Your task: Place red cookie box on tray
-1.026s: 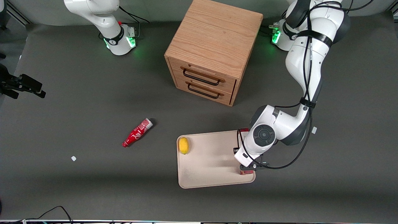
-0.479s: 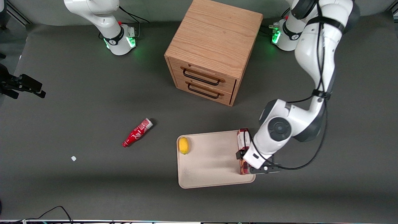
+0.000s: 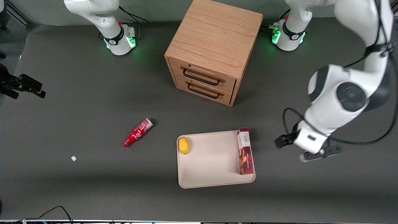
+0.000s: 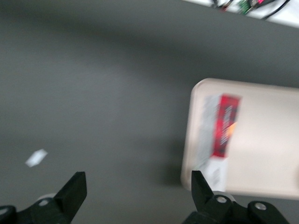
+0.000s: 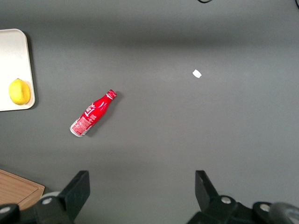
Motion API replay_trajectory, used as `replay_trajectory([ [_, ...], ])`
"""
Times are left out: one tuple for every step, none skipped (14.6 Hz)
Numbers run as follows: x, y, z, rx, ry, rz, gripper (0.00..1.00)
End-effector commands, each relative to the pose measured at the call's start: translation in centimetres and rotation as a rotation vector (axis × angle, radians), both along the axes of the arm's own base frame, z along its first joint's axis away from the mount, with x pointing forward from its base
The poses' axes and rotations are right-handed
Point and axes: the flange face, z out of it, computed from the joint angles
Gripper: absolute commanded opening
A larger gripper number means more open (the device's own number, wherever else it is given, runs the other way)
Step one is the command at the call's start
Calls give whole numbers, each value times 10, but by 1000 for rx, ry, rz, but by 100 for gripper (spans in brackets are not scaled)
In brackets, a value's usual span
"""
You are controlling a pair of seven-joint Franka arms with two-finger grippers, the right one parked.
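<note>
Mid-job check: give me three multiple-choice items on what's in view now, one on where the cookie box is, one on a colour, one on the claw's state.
1. Where does the red cookie box lie?
A. On the bare table beside the soda bottle
B. On the tray, along its edge toward the working arm's end
C. On top of the wooden drawer cabinet

2. What colour is the fruit on the tray?
A. Yellow
B. Green
C. Purple

3. What is the state of the claw?
A. Shut on the cookie box
B. Shut on the lemon
C. Open, holding nothing, off to the side of the tray

Answers:
1. B, the box rests inside the tray's rim.
2. A, the lemon is plainly yellow.
3. C, the wrist view shows its fingers spread apart over bare table, with the box apart from them.
</note>
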Motion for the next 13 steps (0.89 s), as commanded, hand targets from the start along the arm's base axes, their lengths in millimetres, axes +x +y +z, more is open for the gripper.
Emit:
replay_trajectory([
  [-42,62,37,38,67,-105,100],
  [-53,81,51,50,82,-129,100],
  [-65,93,65,61,83,-157,100],
  [-76,104,75,60,84,-166,100],
  [-88,115,87,47,75,-155,100],
  [-99,122,98,43,65,-157,100],
  [-111,128,111,53,59,-173,100],
  [-121,128,124,60,55,-185,100],
  [-131,132,136,63,55,-185,100],
  [-139,132,146,59,53,-187,100],
  [-146,129,156,38,47,-188,100],
  [-150,127,160,19,47,-186,100],
  [-152,130,164,18,44,-180,100],
])
